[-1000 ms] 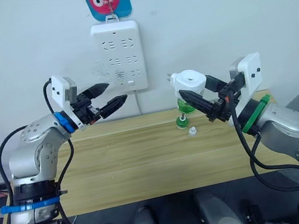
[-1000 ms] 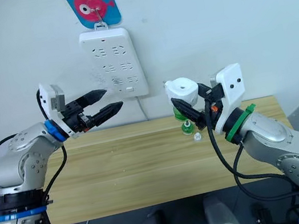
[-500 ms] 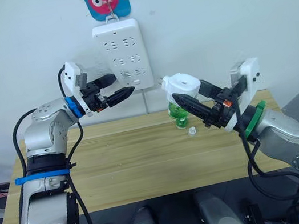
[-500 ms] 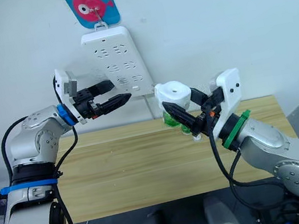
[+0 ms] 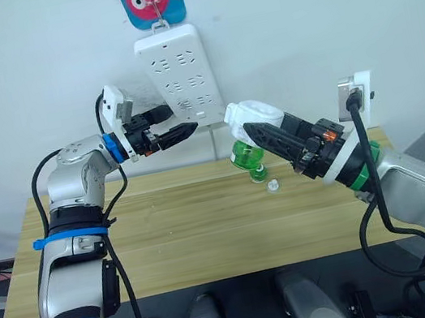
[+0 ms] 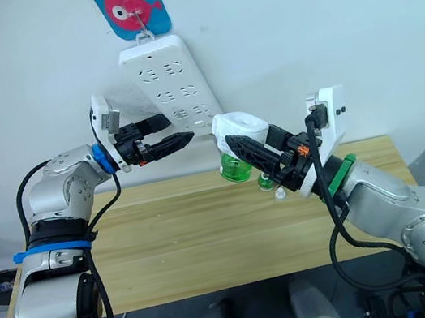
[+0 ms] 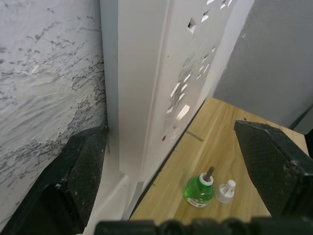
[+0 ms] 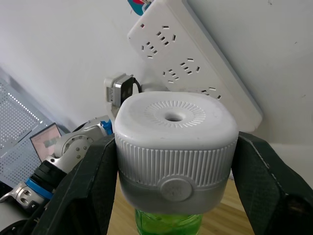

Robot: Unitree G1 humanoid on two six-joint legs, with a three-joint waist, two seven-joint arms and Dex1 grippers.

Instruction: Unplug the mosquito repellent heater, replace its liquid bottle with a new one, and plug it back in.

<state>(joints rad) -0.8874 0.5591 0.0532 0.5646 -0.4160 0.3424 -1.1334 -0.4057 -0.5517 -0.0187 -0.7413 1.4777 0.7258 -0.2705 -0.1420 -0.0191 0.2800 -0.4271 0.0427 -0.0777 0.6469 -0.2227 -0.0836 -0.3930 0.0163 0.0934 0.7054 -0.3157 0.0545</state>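
Below the power strip (image 5: 179, 76) the right gripper (image 5: 262, 135) is clamping the mosquito repellent heater (image 5: 252, 119) — its wrist view is showing the round hole. Left gripper (image 5: 181, 122), fingers parted, is straddling the strip's edge — its wrist view is showing a spare green bottle (image 7: 199, 189) on the table (image 5: 192, 228).

Light wooden bench (image 5: 184, 230) against white wall. Green liquid bottle (image 7: 199, 190) with dark wick stands upright near far edge, right of centre. Small clear cap (image 7: 225, 191) sits just beside it, on bench top. Both well away from near edge and from both ends.
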